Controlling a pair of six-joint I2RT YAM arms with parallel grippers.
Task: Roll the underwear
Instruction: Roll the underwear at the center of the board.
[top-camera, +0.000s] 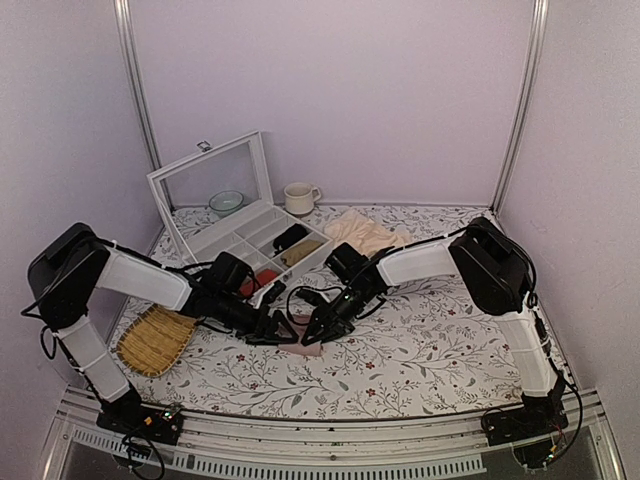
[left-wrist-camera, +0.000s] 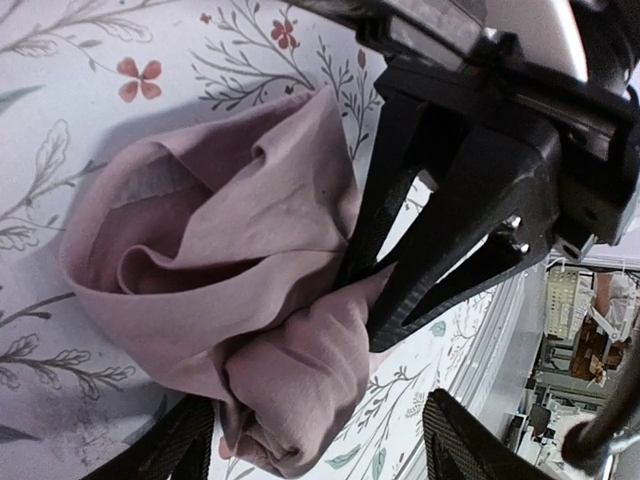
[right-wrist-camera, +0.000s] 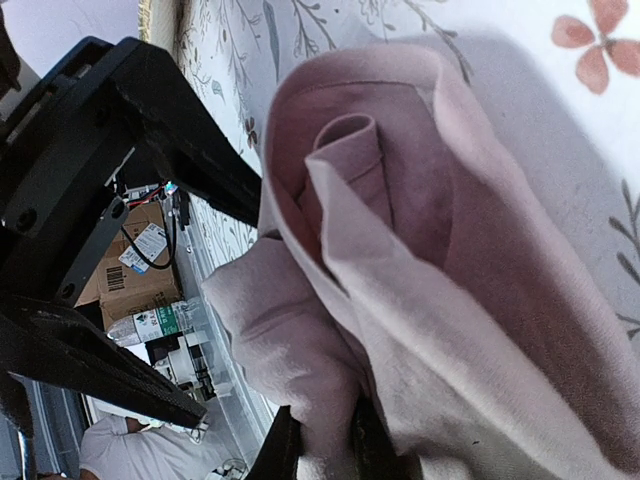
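The underwear (left-wrist-camera: 250, 260) lies on the flowered tablecloth as a loose dusty-pink roll, its layers curling round a hollow middle (right-wrist-camera: 400, 200). In the top view it is a small pink patch (top-camera: 306, 343) between the two grippers. My right gripper (right-wrist-camera: 325, 455) is shut on a fold at the roll's end, and the left wrist view shows its black fingers (left-wrist-camera: 385, 290) biting into the cloth. My left gripper (left-wrist-camera: 320, 450) is wide open, with the roll's bunched end lying between its fingers (left-wrist-camera: 175, 450) and no grip on it. From above, the left gripper (top-camera: 283, 334) and the right gripper (top-camera: 316, 331) face each other.
Behind the grippers is a white organizer box (top-camera: 250, 240) with a raised clear lid and a small red bundle (top-camera: 252, 285) inside it. A cup (top-camera: 298, 197), a bowl (top-camera: 226, 202) and a pale beige cloth (top-camera: 365, 233) lie farther back. A woven tray (top-camera: 155, 340) is at the left.
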